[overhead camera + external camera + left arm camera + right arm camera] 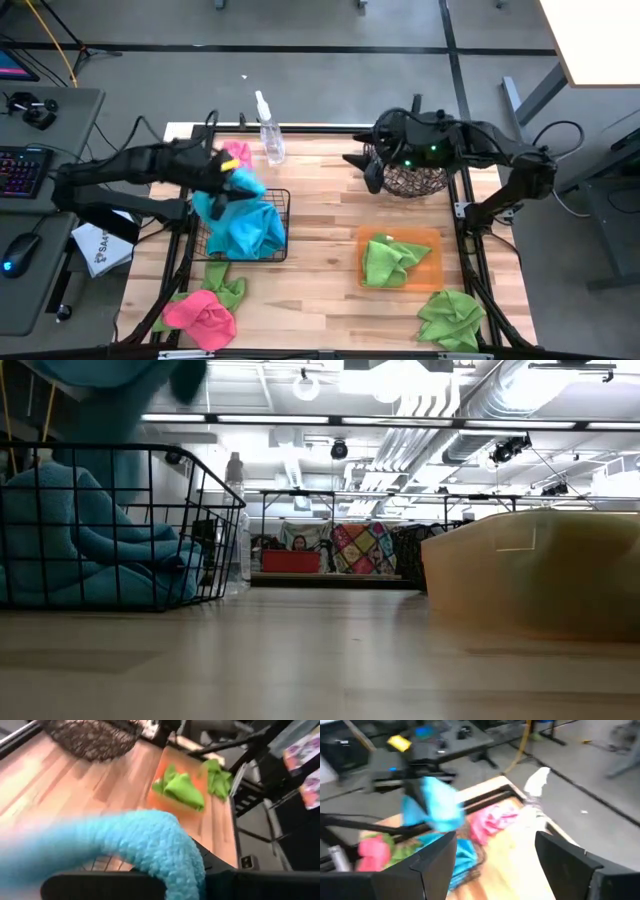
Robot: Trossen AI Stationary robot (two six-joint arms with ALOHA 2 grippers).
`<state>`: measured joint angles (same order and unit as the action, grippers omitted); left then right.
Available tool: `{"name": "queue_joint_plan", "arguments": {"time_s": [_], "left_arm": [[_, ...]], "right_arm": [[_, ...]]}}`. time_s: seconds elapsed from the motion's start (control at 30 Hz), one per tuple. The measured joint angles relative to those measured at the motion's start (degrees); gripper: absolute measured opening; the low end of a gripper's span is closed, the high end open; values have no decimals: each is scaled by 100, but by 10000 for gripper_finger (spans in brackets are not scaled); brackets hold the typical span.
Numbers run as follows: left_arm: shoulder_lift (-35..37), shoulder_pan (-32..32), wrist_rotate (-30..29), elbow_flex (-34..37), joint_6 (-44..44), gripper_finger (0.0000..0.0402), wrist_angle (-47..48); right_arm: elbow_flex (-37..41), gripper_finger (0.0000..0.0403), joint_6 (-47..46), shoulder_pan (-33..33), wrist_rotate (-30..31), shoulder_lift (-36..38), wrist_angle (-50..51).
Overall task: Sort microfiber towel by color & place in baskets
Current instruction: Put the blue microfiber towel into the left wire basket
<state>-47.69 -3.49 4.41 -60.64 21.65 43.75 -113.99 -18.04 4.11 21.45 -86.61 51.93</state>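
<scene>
My left gripper (236, 181) is above the far side of the square black wire basket (284, 224), shut on a blue towel (247, 185). More blue towels (245, 228) fill that basket, which the low view shows as well (120, 530). My right gripper (366, 167) hovers open at the left rim of the round brown wire basket (415, 180); its fingers stand wide apart in the right wrist view (495, 865). The orange tray (430, 240) holds a green towel (392, 260). A pink towel (238, 153) lies by the far edge. My left gripper holds the blue towel (150, 845) lifted clear above the black basket; the towel bulges over the fingers and hides the place of contact. A slack part (214, 206) hangs down toward the towels in the basket, and shows at the top of the low view (120, 390).
A clear spray bottle (270, 138) stands near the far edge between the two arms. A pink towel (200, 315) and a green one (229, 288) lie near the front left corner, another green towel (452, 318) near the front right. Bare wood lies between basket and tray.
</scene>
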Motion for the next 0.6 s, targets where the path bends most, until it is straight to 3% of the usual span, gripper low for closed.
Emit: {"name": "queue_joint_plan", "arguments": {"time_s": [0.23, 0.43, 0.6], "left_arm": [[333, 670, -1226, 835, 534, 0, -254], [334, 858, -1267, 2357, 1216, 0, -1037], [335, 897, -1237, 3268, 2036, 1, -1187]], "right_arm": [[172, 256, 5, 58, 770, -22, 320], [165, 248, -62, 351, 1173, -7, 730], [165, 247, -875, 695, 1311, -7, 1676]]}}
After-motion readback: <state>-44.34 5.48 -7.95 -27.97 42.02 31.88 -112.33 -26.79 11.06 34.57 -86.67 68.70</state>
